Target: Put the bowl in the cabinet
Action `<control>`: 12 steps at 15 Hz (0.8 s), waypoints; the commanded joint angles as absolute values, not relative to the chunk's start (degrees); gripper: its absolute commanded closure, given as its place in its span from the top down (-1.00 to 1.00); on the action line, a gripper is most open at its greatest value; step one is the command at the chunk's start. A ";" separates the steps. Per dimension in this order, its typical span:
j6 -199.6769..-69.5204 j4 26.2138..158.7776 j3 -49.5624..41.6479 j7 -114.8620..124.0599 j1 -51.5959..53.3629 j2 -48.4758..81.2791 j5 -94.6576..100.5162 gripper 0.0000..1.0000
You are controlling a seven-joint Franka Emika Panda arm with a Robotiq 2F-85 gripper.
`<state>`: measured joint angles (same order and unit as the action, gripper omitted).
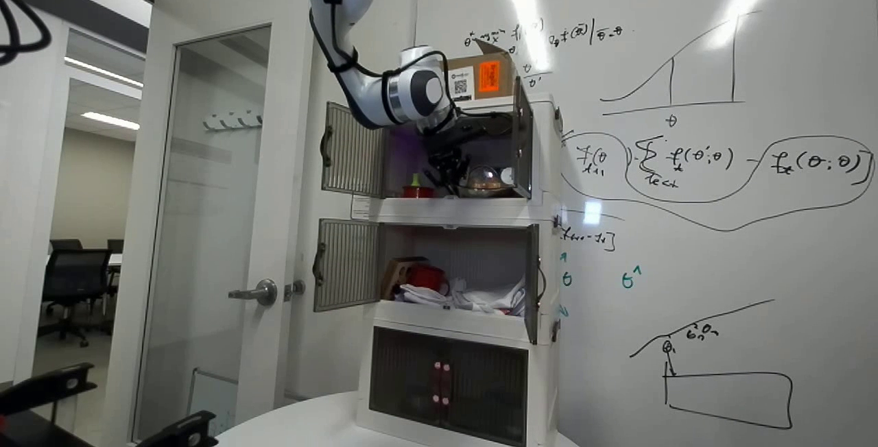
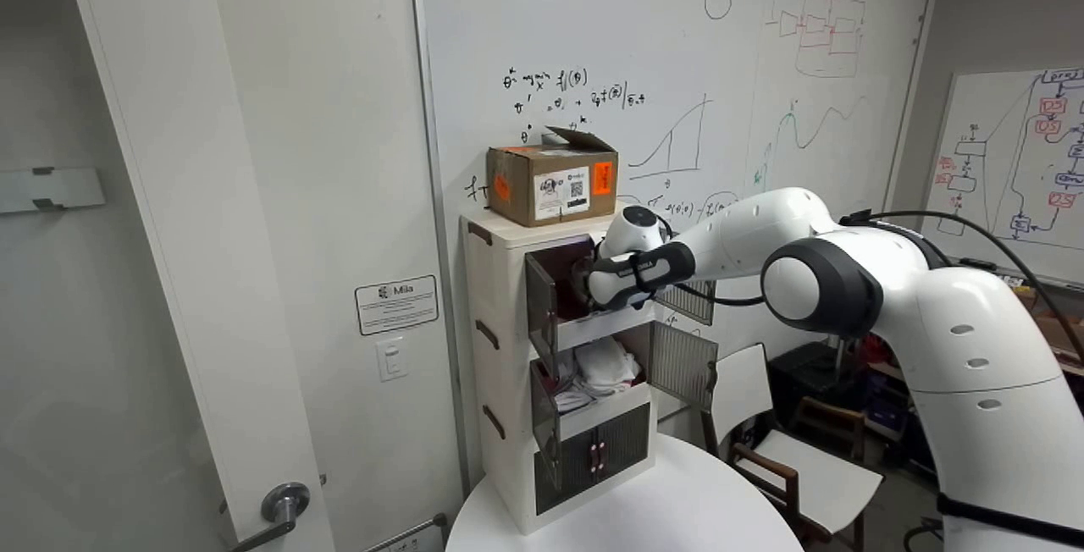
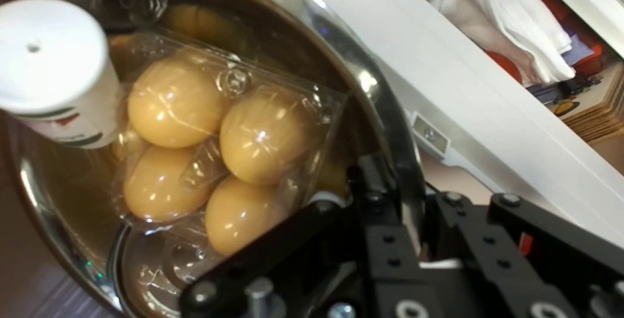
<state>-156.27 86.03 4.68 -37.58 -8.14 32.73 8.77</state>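
Note:
The bowl [image 3: 368,84] is round shiny metal in the wrist view and holds several brown eggs in a clear plastic pack and a white cup [image 3: 53,64]. In an exterior view the bowl [image 1: 483,192] is inside the top compartment of the white cabinet [image 1: 459,210], low by the shelf's front edge. My gripper [image 3: 404,191] is shut on the bowl's rim, one finger inside and one outside. In an exterior view the gripper [image 1: 449,169] is at the bowl's side. The cabinet [image 2: 508,383] also shows in an exterior view, where the arm hides most of the bowl.
The top and middle compartments' grey doors [image 1: 353,150] stand open. A red object with a green top [image 1: 417,190] is beside the gripper. White cloths [image 1: 490,295] and a red mug [image 1: 426,277] lie in the middle compartment. A cardboard box [image 2: 550,184] sits on top of the cabinet.

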 commanded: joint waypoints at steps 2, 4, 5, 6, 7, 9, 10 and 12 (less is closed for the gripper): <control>-147.86 76.84 2.51 -35.05 -5.69 40.01 10.19 -0.35; -146.32 76.46 1.84 -34.77 -5.21 40.28 10.69 -0.25; -146.36 76.11 1.74 -34.92 -5.20 40.41 10.77 -0.13; -146.49 75.99 1.55 -35.02 -5.14 40.49 11.01 -0.02; -146.75 76.04 1.30 -35.03 -5.08 40.39 11.40 0.12; -147.93 76.44 1.21 -35.42 -5.22 40.24 11.91 0.37; -148.83 76.86 1.01 -35.39 -5.20 40.03 12.37 0.49; -151.19 78.00 0.56 -35.04 -5.13 39.43 13.33 0.77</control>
